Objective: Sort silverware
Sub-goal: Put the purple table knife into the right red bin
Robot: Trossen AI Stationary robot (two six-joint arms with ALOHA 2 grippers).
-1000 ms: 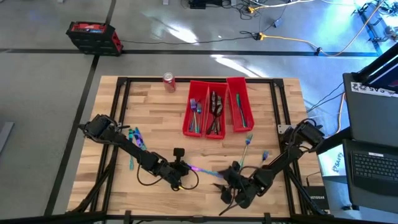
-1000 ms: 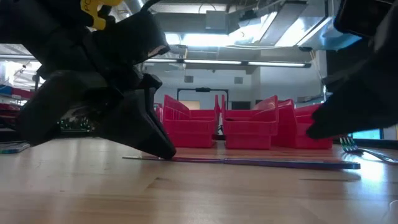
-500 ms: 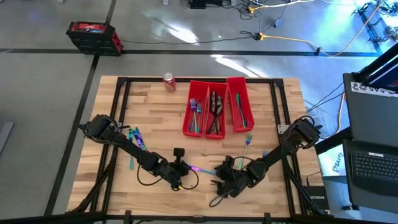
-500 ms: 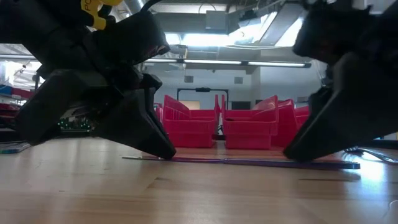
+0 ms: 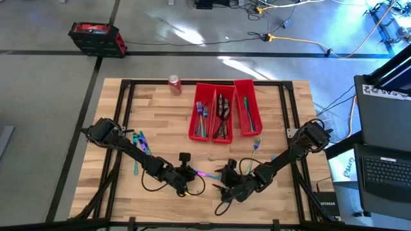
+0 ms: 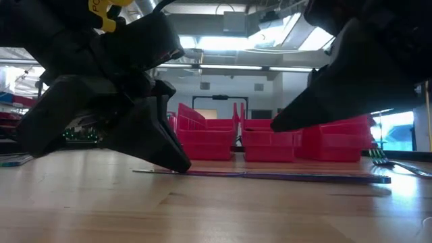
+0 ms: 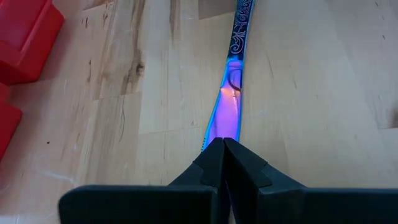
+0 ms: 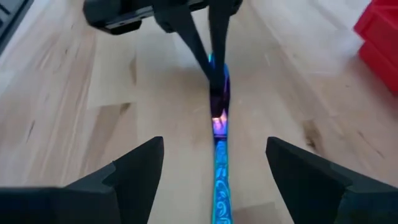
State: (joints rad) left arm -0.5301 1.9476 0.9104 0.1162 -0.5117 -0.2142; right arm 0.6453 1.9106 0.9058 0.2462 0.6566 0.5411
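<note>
At the near edge of the pale wooden counter [image 5: 160, 122], the left hand [image 5: 187, 174] is pinched fully together on one end of a slim iridescent blue-purple knife [image 7: 229, 99] that lies flat on the boards; in the left wrist view the two dark fingers [image 7: 211, 165] meet over the blade's purple end, and in the low view the fingertips touch down on the piece at its left end. The right hand [image 5: 221, 183] faces it from the other side with its fingers spread partway open, holding nothing; in the right wrist view its two dark fingers [image 8: 134, 168] straddle the knife's teal, patterned handle without touching it, and in the low view that hand hangs just above the counter. Farther toward the right side, a few loose teal-blue forks [image 5: 255, 149] lie on the counter near the right arm, and on the left side a small cluster of teal and purple silverware pieces [image 5: 138, 144] lies beside the left arm. Beyond them, toward the far side, three long red plastic bins [image 5: 221, 109] stand side by side, each already holding some cutlery. Farthest off, a red soda can [image 5: 174, 84] stands near the counter's far edge, left of the bins.
</note>
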